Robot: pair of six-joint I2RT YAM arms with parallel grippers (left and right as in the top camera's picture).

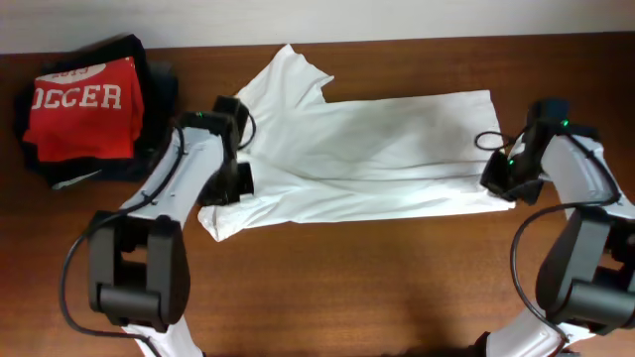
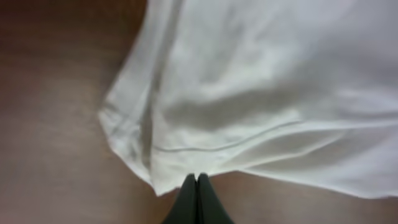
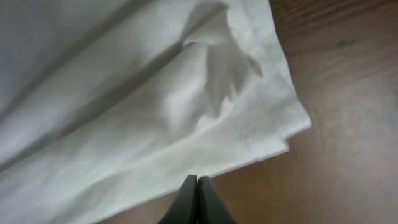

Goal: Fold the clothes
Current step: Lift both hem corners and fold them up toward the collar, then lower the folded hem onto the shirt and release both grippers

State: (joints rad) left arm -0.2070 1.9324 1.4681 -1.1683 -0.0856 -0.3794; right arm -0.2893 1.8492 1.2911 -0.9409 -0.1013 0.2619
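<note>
A white shirt (image 1: 367, 149) lies spread across the middle of the wooden table, one sleeve pointing to the far edge. My left gripper (image 1: 236, 184) is at its near left hem; in the left wrist view the fingers (image 2: 196, 179) are pressed together, empty, above the hem of the shirt (image 2: 261, 93). My right gripper (image 1: 499, 182) is at the near right corner; in the right wrist view its fingers (image 3: 197, 180) are pressed together, empty, above the edge of the shirt (image 3: 155, 106). There is no cloth between the tips.
A pile of folded clothes with a red printed shirt (image 1: 84, 94) on top sits at the far left corner. Bare wooden table (image 1: 357, 288) runs along the near side. A pale wall edge borders the far side.
</note>
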